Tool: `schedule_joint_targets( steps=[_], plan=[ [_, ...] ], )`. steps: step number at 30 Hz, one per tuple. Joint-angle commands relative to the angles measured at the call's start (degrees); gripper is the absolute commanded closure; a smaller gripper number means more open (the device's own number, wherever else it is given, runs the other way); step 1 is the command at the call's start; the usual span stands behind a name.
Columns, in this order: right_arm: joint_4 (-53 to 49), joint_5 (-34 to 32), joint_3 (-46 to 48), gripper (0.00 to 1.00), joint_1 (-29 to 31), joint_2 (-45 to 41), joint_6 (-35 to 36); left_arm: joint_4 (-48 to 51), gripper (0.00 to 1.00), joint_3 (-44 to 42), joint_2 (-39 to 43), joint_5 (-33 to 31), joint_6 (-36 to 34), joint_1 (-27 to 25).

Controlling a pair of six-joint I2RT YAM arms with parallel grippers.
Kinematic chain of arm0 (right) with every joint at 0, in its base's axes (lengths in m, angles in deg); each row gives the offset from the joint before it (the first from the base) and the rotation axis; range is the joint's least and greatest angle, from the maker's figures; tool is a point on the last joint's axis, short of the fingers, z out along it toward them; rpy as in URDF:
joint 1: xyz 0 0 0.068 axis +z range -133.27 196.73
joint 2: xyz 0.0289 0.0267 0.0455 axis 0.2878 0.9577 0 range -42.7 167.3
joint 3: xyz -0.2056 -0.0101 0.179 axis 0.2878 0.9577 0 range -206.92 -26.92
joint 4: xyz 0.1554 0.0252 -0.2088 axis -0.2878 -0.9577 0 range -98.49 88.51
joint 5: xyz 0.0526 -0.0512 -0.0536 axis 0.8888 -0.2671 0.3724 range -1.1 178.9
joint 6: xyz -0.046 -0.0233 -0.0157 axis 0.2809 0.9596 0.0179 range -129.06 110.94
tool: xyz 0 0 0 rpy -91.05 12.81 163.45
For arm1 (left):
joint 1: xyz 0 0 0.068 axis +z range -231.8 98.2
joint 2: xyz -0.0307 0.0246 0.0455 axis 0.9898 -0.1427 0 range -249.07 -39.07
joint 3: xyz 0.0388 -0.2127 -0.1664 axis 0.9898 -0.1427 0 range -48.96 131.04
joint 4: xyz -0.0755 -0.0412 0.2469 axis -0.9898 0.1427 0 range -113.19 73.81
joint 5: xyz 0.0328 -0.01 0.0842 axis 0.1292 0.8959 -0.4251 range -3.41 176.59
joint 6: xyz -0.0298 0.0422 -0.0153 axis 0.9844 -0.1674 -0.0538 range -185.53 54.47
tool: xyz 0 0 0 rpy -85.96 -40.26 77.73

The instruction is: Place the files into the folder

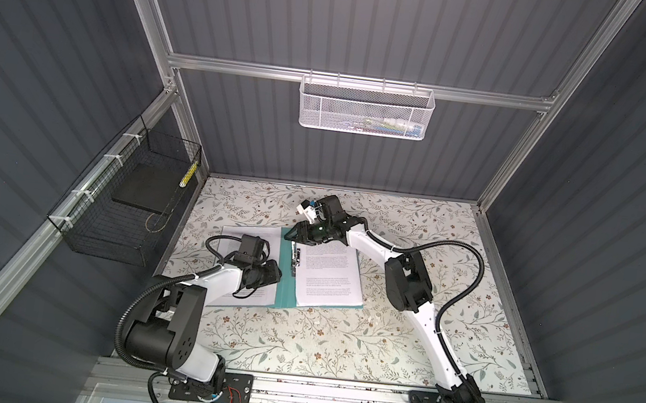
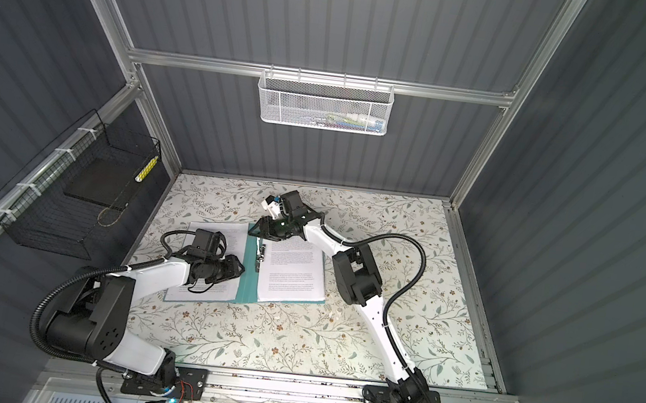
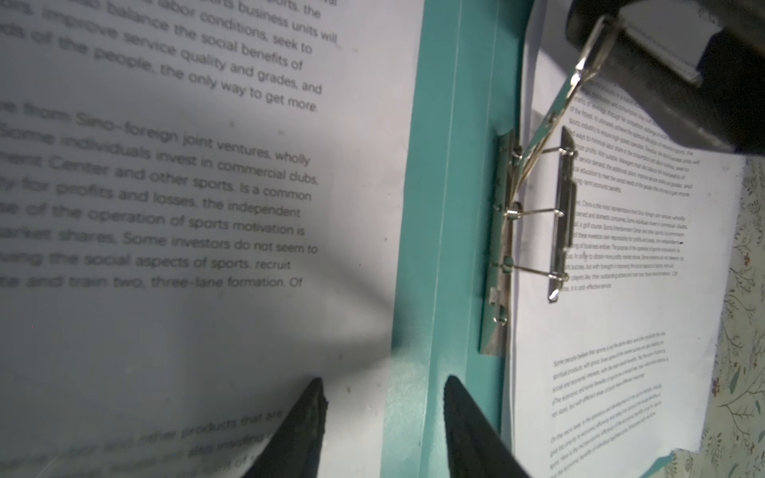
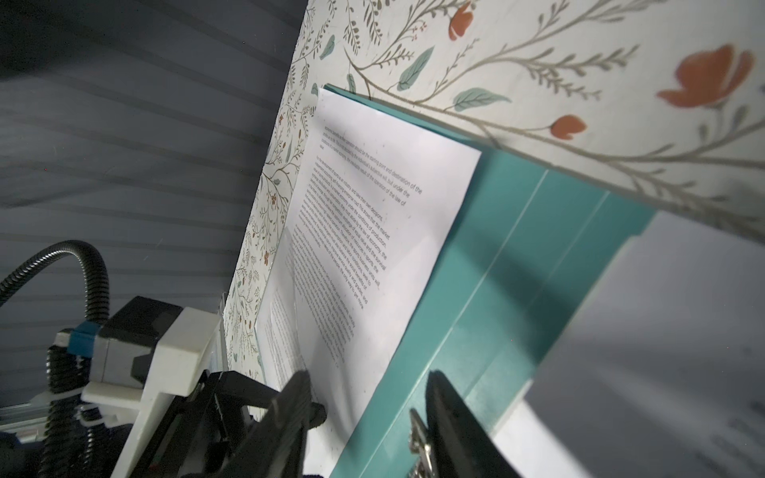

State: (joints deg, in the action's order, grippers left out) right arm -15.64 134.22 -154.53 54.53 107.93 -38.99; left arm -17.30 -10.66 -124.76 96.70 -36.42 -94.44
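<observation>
At far left, a black wire basket (image 1: 113, 227) on the wall holds a dark flat slab (image 1: 142, 189). Mid-surface (image 1: 337, 346), on a floral print, the thin teal folder (image 1: 286, 290) lies open and flat, with its spine running near to far. White printed files (image 1: 328, 278) lie on both covers, their text lines crosswise to the spine. Over the left sheet, just beside the spine, hangs the left end effector (image 3: 383, 378), its jaws partly apart and empty. Right of the spine sits the silver metal clip (image 3: 503, 231), with its lever (image 3: 554, 111) raised. At the folder's far end, the right end effector (image 4: 368, 374) is partly apart. The lever seems to touch one finger, unpinched.
</observation>
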Motion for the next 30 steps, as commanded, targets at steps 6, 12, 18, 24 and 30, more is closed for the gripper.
schedule_joint_targets(
  steps=[6,12,18,24,30],
  plan=[
    [5.7,3.0,6.1,0.53,0.2,-3.1,-0.8,0.2,0.52,0.2,-1.5,0.3,0.1,0.3],
    [9.5,2.9,11.6,0.54,0.5,-6.8,-1.5,-0.7,0.52,-0.6,-1.3,0.4,0.4,0.3],
    [12.9,3.0,16.4,0.54,0.8,-9.9,-1.9,-1.3,0.52,-1.3,-1.2,0.7,0.5,0.3],
    [13.3,3.0,18.6,0.54,1.0,-11.3,-1.9,-1.4,0.53,-1.6,-0.8,0.6,0.6,0.3],
    [12.7,-0.3,22.6,0.54,1.0,-14.9,-2.5,-1.8,0.53,-1.8,-0.3,0.7,1.0,0.3]
  ],
)
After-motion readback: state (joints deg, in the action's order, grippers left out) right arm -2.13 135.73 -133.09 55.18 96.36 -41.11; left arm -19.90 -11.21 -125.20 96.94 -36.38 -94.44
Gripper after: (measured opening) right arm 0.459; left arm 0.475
